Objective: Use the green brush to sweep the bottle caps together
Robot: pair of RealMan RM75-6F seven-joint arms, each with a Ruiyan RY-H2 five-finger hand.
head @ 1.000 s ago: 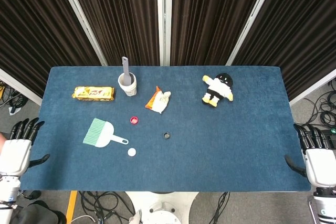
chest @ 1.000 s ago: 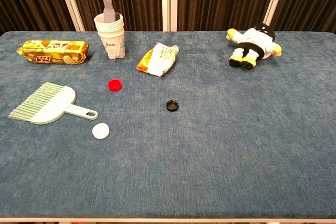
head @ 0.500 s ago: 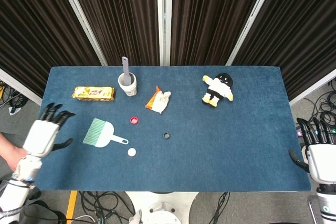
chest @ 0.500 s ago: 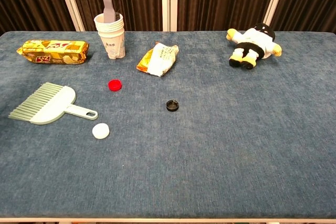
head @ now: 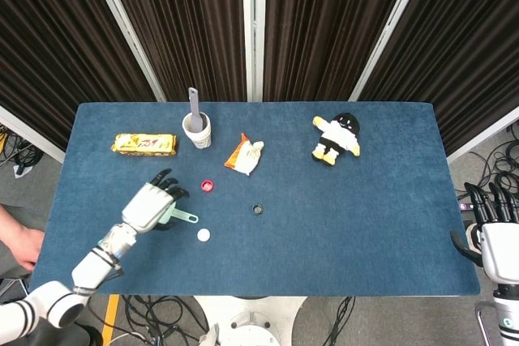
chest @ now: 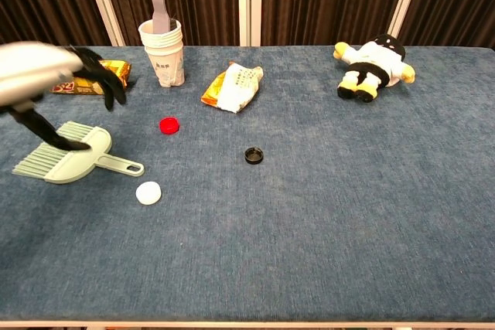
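The green brush [chest: 66,156] lies on the blue table's [head: 365,216] left side, bristles pointing left; the head view shows only its handle [head: 186,217]. My left hand [head: 152,203] hovers over the brush head with fingers spread, holding nothing; in the chest view the left hand [chest: 46,75] is blurred above the brush. A red cap [head: 207,186] lies right of the brush, a white cap [head: 203,235] lies just below its handle, and a black cap [head: 258,210] lies further right. My right hand [head: 495,237] hangs open off the table's right edge.
A paper cup holding a grey tool [head: 196,129], a yellow snack bar [head: 144,143], an orange and white packet [head: 245,155] and a plush toy [head: 336,138] stand along the back. A person's hand [head: 20,245] shows at the left edge.
My left hand has swung in from off the table's left edge to above the brush. The right hand has drifted slightly right. Brush and caps have not moved.
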